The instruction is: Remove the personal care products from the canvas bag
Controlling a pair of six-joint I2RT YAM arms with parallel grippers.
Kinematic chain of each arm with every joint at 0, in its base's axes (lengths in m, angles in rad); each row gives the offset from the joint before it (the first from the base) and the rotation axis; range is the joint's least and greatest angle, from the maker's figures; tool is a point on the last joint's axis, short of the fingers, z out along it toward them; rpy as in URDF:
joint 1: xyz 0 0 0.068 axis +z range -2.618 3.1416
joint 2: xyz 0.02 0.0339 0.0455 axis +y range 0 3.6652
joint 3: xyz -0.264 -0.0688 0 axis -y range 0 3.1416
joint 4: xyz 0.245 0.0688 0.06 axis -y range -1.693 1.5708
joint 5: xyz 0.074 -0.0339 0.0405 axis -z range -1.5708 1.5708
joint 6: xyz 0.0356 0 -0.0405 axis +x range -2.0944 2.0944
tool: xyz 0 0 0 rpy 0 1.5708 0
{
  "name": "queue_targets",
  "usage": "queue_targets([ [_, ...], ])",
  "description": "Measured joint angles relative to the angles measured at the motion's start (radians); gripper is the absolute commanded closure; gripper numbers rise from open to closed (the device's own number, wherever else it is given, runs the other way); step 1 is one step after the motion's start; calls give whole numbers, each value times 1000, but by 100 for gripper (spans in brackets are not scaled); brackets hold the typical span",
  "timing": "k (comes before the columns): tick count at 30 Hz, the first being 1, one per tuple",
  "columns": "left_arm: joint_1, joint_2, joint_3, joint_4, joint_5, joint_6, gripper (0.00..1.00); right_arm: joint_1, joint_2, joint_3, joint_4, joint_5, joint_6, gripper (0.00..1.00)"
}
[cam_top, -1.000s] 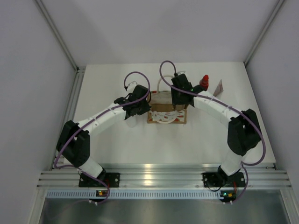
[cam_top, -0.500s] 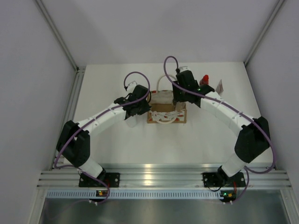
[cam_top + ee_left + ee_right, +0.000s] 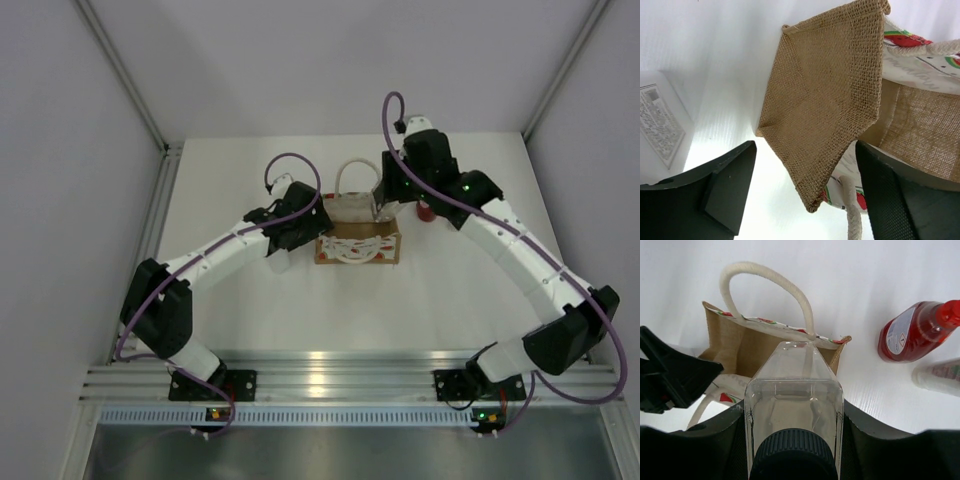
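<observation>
The canvas bag [image 3: 358, 246] stands mid-table, its burlap side [image 3: 825, 100] filling the left wrist view. My left gripper [image 3: 305, 226] is open at the bag's left end, with the bag's corner between its fingers [image 3: 730, 185] and touching neither. My right gripper [image 3: 392, 198] hangs over the bag's back right corner, shut on a clear bottle with a dark cap [image 3: 792, 390]. In the right wrist view the bag's mouth [image 3: 740, 342] lies below that bottle. A red bottle [image 3: 915, 332] is on the table to the bag's right. A white labelled item [image 3: 657, 125] lies left of the bag.
A pale item [image 3: 940, 376] lies by the red bottle at the right edge of the right wrist view. The bag's cream rope handle [image 3: 765, 275] arches up at the back. White walls close the table on three sides.
My left gripper has opened and let go of the bag's side. My right arm has risen and swung back to the right with the clear bottle, out of the bag.
</observation>
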Motion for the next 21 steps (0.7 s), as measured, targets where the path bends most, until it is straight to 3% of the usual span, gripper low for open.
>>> queue_targets([
  [1, 0, -2, 0, -1, 1, 2, 8, -1, -13, 11, -5, 0, -3, 100],
  [4, 0, -3, 9, -2, 7, 14, 2, -10, -49, 39, -24, -3, -6, 100],
  [21, 2, -39, 121, -6, 84, 104, 2, -195, -184, 9, -114, 10, -32, 100],
])
